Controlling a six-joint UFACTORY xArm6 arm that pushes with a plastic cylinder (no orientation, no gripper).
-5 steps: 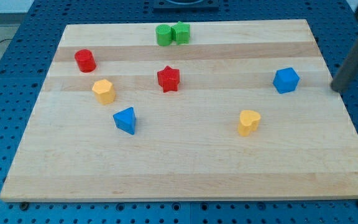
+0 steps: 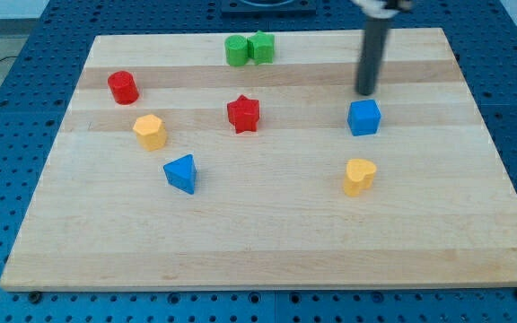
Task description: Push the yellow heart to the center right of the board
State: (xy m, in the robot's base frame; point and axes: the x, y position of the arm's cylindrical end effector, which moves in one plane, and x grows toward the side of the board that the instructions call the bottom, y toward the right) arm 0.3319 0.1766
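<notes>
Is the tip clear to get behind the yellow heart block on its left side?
Probably yes. My tip sits just above the blue cube, which lies between it and the yellow heart block; bare wooden board lies left of both.

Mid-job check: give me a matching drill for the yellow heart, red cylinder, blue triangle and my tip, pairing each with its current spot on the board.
Column 1:
1. yellow heart
2. red cylinder
3. blue triangle
4. my tip

Column 2:
A. just above the blue cube
B. upper left of the view
C. lower right of centre
D. below the yellow hexagon

Pairs: 1-C, 2-B, 3-D, 4-A
</notes>
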